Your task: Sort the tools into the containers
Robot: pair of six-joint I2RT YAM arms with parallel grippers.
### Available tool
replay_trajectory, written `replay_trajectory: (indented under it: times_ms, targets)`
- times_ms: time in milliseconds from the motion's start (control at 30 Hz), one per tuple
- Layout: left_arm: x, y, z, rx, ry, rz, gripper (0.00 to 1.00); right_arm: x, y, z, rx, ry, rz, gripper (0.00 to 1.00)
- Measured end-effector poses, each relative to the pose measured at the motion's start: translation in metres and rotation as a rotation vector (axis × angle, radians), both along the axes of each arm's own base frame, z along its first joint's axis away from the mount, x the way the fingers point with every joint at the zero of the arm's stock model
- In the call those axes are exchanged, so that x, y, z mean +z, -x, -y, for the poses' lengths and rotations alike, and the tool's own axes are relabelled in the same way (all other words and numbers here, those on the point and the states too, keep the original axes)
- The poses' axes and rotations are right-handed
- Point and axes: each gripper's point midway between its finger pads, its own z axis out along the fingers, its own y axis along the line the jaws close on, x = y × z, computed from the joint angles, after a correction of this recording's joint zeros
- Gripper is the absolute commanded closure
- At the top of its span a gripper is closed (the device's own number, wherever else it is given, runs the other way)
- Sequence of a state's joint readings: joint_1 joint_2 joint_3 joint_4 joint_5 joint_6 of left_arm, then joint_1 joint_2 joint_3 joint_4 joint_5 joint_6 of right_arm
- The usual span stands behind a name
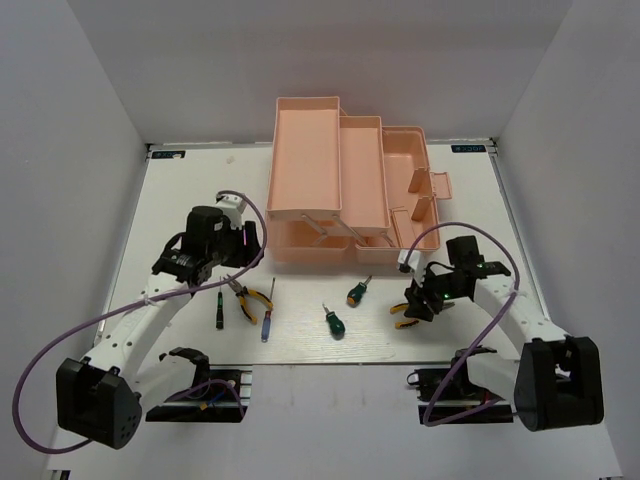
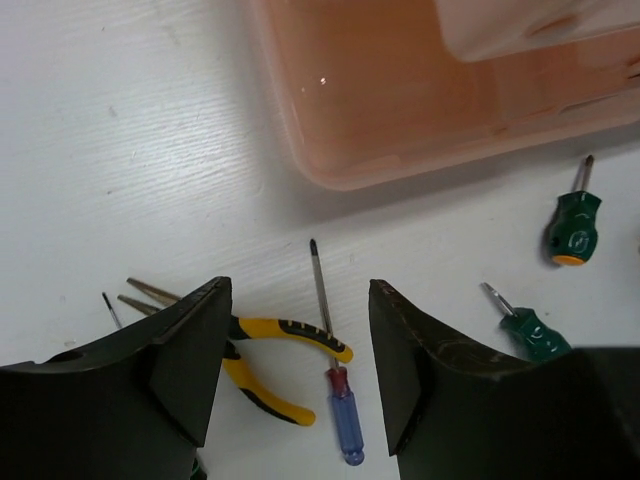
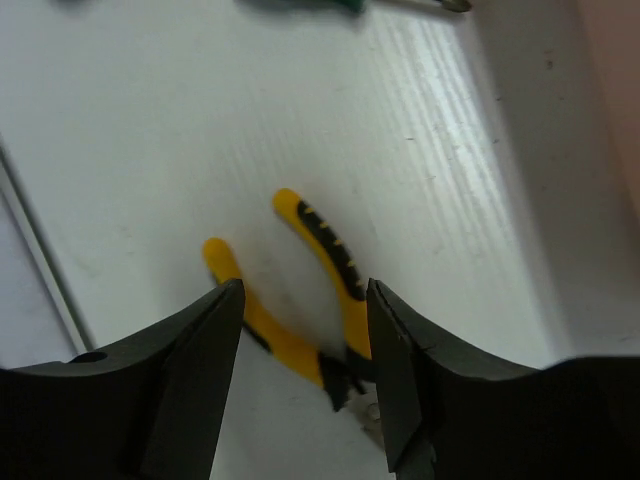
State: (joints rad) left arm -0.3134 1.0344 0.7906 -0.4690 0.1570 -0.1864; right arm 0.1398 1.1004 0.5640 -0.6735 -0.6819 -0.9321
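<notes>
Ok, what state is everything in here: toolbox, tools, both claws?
Toolbox: open, trays stepped out, the visible ones empty.
Left pliers: lying flat, handles spread.
Right pliers: lying flat, handles spread.
Green screwdrivers: lying flat, outside toolbox.
Blue screwdriver: lying flat.
Black screwdriver: lying flat.
Left claw: open, empty.
Right claw: open over right pliers, not gripping.

— Where does the toolbox (image 1: 305, 150) sit?
— Far middle of the table (image 1: 180, 200).
— And the tools?
— In front of it, left to right: slim screwdriver (image 1: 218, 312), pliers (image 1: 247, 298), second slim screwdriver (image 1: 266, 322), near stubby screwdriver (image 1: 333, 322), far stubby screwdriver (image 1: 357, 291), second pliers (image 3: 330, 250).
</notes>
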Motion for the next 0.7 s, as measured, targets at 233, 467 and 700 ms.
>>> replay_trajectory:
  times_ms: [233, 467, 700]
  targets:
    - [-0.026, 0.014, -0.012, 0.052, -0.083, -0.074, 0.32, -0.026, -0.035, 0.003, -0.032, 0.136, 0.118, 0.41]
    - [-0.033, 0.021, -0.02, 0.121, -0.115, -0.113, 0.3, -0.037, -0.043, 0.002, 0.005, 0.199, 0.163, 0.47]
    - [-0.041, 0.03, -0.031, 0.24, -0.129, -0.172, 0.28, -0.037, -0.037, -0.002, 0.125, 0.21, 0.219, 0.85]
